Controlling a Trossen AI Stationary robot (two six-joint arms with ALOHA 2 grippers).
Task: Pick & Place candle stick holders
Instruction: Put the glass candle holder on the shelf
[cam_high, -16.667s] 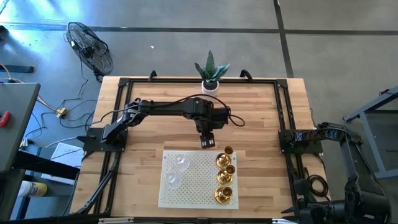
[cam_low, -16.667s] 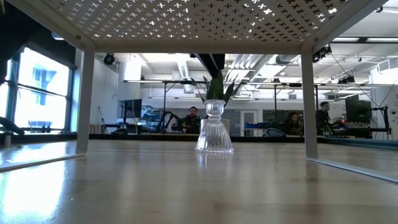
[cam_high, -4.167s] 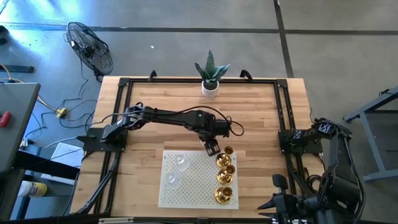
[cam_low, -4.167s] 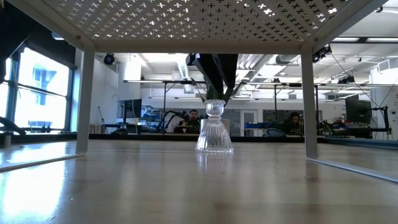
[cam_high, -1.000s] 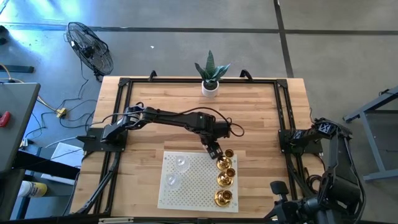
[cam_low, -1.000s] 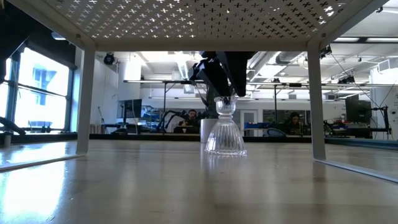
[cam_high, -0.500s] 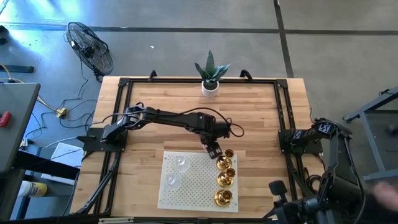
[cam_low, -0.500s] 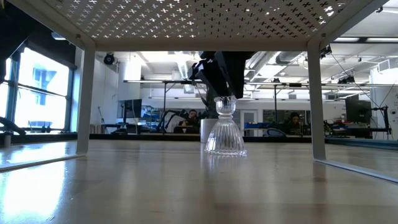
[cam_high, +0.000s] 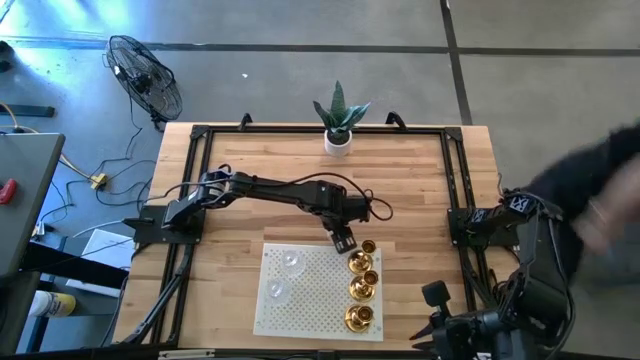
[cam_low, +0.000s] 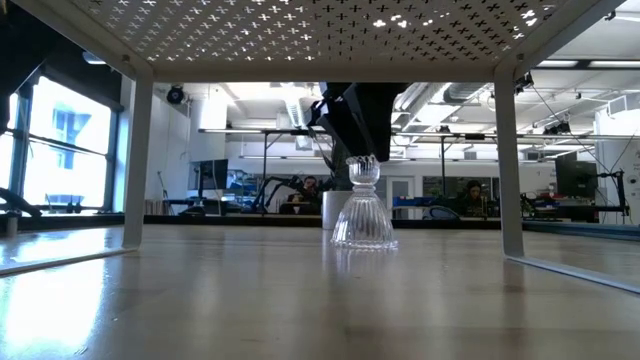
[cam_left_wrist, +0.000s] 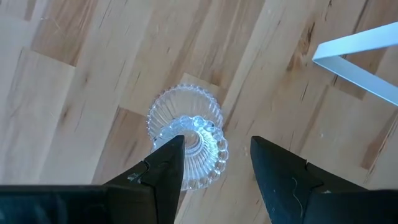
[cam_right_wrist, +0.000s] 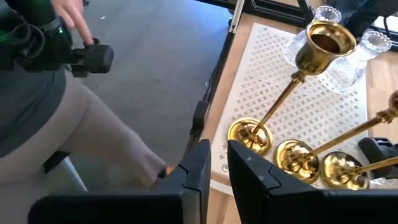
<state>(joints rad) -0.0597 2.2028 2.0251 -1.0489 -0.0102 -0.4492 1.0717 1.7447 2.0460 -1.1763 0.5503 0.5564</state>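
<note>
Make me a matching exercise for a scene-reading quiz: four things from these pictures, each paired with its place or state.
1. left gripper
2. right gripper
3. brass holders
4. potted plant

A. at the table's far edge
B. in a row on the white perforated rack
C. over the table's right front part, fingers nearly together
D. open, over a clear glass holder standing on the wood

Pairs: 1-D, 2-C, 3-B, 4-A

The high camera is looking straight down on the whole table (cam_high: 250, 150). The low camera is sitting at tabletop level under the perforated shelf (cam_low: 320, 30), facing the room. The left wrist camera is looking down closely at the glass holder (cam_left_wrist: 185, 134), which is also appearing centre frame in the low view.
</note>
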